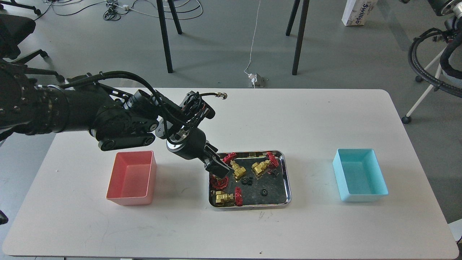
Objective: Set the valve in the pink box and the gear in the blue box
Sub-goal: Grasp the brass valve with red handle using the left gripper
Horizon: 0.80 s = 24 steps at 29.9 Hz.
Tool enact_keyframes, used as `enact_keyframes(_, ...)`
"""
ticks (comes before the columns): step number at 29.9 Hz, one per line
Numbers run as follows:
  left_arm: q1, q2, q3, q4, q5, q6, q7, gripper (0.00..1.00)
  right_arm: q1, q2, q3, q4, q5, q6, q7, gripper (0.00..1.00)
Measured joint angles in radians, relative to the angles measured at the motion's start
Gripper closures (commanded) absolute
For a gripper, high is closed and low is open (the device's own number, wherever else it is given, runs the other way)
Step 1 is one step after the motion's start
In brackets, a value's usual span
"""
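Four valves in steel tray [285, 180] mid-bench. Left hand [219, 167] still above them; grip state unclear (fingers dark). Brass body likely heavy, rigid, slick: take by body, not spoked wheel. Pink box [131, 178] empty, left.

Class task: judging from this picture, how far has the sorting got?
Done: nothing; the pink box and blue box both look empty. In hand: the left hand is still above the tray. Left: every valve and gear.
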<state>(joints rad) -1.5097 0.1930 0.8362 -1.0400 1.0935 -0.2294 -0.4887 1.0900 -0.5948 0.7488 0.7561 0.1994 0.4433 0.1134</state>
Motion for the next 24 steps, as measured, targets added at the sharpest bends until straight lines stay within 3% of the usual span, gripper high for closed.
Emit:
enact_keyframes(9, 0.119, -0.01, -0.001, 0.082, 0.047, 0.047, 0.0, 0.04, -0.015, 0.004, -0.013, -0.001, 0.0, -0.001, 0.0, 0.0)
enact_keyframes(19, 0.174, -0.018, -0.003, 0.131, 0.06, 0.089, 0.0, 0.2, -0.023, 0.002, -0.02, 0.0, 0.0, -0.001, 0.0, 0.0)
enact_keyframes(24, 0.191, -0.032, -0.007, 0.159, 0.06, 0.105, 0.0, 0.24, -0.025, 0.002, -0.02, 0.001, 0.0, -0.011, 0.0, 0.0)
